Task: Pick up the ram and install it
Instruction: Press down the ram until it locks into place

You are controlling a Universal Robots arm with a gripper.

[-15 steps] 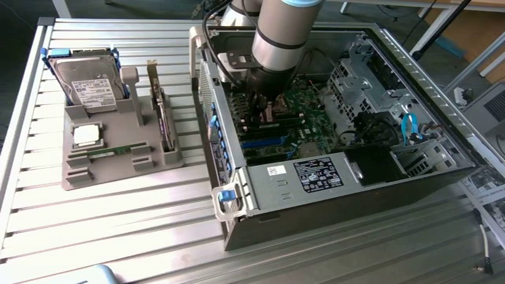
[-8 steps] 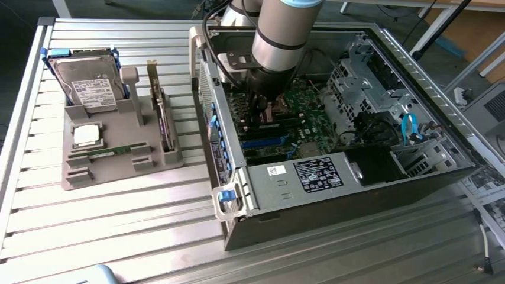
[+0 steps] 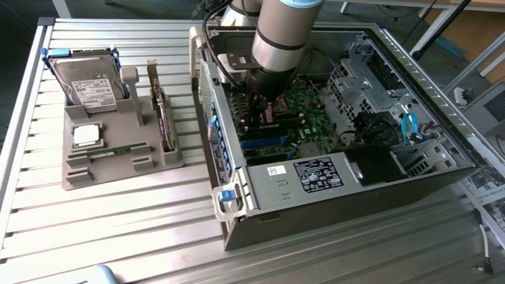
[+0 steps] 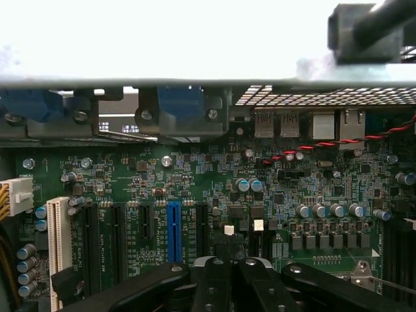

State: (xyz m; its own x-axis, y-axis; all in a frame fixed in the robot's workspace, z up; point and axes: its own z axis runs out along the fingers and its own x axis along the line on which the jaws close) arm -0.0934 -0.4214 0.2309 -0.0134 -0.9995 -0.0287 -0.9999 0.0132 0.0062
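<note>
Across the whole exterior view, a slatted metal table, carrying everything else. On the right half of that frame, an open computer case, laid on its side with the cover off, evidently so that the motherboard faces up and can be reached from above. Down into the case from the upper centre, the grey robot arm, nearly vertical, probably to meet the board square-on. At the left of the frame, well apart from the case, a grey parts tray with moulded holders that keep each part in a fixed, known pose: a hard drive leaning at the back, a dark expansion card standing on edge, a square silver processor lying flat. Near the tray's front, flat between two holders, what looks like the ram, a thin green stick, far from the arm. Inside the case, low over the board, the gripper; seen from the wrist, its black body close to the slots, the blue slot among them. Released, clenched or grasping: cannot tell; nothing visibly held.
</note>
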